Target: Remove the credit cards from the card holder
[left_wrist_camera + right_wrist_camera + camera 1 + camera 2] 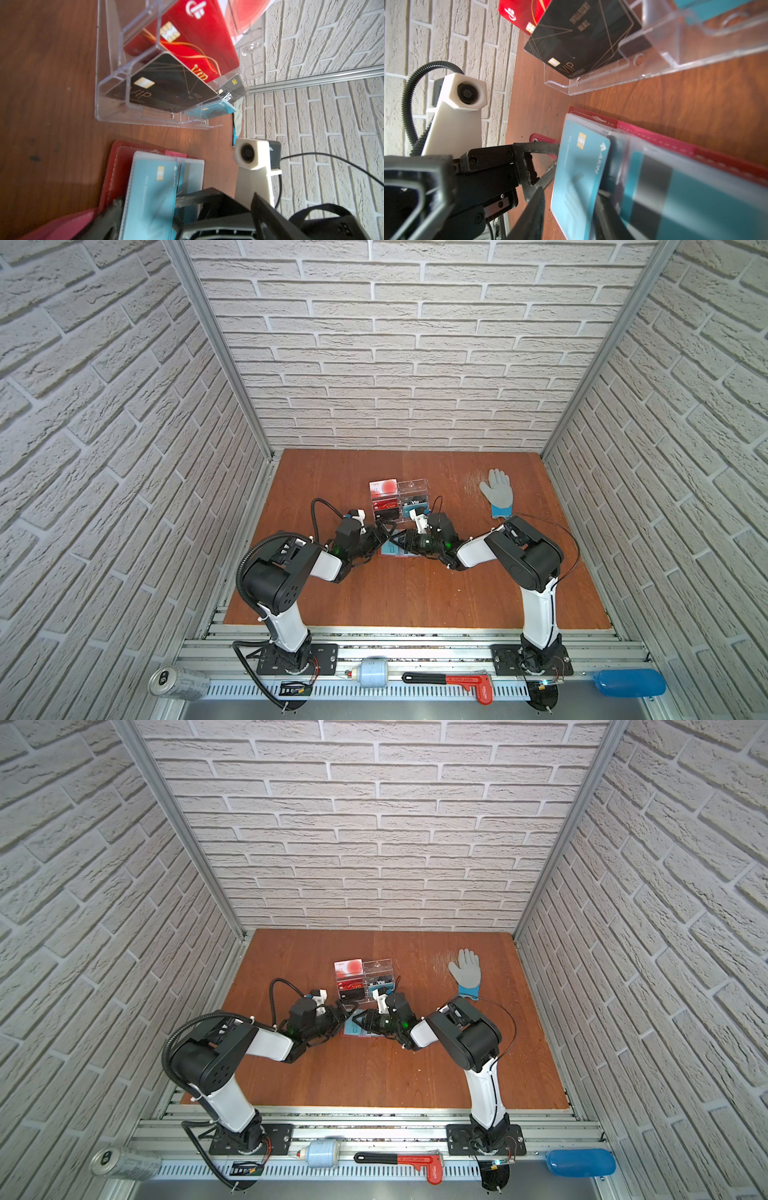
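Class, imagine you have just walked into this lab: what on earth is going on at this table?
Two robot arms meet over a red card holder that lies open on the wooden table, just in front of a clear acrylic card stand. The pale blue credit cards sit in its clear sleeves; none is out yet. The left pincer stands wide open at one end of the holder. The right pincer straddles the chip card from the other end, but a firm grip cannot be confirmed.
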Action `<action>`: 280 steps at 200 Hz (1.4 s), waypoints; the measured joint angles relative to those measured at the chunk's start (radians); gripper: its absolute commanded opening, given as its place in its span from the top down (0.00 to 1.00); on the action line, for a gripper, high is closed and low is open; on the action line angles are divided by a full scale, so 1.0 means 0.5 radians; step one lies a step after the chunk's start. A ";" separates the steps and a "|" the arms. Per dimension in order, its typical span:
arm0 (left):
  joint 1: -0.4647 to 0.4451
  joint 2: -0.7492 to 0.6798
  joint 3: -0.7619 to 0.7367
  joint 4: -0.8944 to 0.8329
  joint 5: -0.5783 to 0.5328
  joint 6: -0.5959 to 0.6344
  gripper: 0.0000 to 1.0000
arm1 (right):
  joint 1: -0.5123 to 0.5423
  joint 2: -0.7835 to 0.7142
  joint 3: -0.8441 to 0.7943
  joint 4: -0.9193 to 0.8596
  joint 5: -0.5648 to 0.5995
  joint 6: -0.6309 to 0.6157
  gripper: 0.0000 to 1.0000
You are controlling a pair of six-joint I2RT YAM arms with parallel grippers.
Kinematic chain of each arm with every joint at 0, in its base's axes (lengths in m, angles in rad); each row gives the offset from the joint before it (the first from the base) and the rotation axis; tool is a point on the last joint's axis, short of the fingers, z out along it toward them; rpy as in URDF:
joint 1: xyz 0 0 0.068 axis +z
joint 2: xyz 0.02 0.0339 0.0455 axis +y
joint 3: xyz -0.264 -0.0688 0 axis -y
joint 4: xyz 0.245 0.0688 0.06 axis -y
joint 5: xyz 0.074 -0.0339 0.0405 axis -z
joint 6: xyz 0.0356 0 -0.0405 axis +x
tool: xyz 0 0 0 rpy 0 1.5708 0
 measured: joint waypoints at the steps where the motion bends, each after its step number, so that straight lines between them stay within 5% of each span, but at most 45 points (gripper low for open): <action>1: 0.000 0.001 -0.001 0.000 0.001 -0.001 0.05 | 0.000 0.002 -0.001 0.005 0.000 0.000 0.66; 107: 0.001 0.054 -0.015 0.123 0.012 -0.014 0.04 | -0.035 0.046 -0.102 0.297 -0.104 0.114 0.81; 280: 0.005 0.099 -0.034 0.233 0.034 -0.028 0.03 | -0.105 0.108 -0.137 0.490 -0.253 0.137 0.87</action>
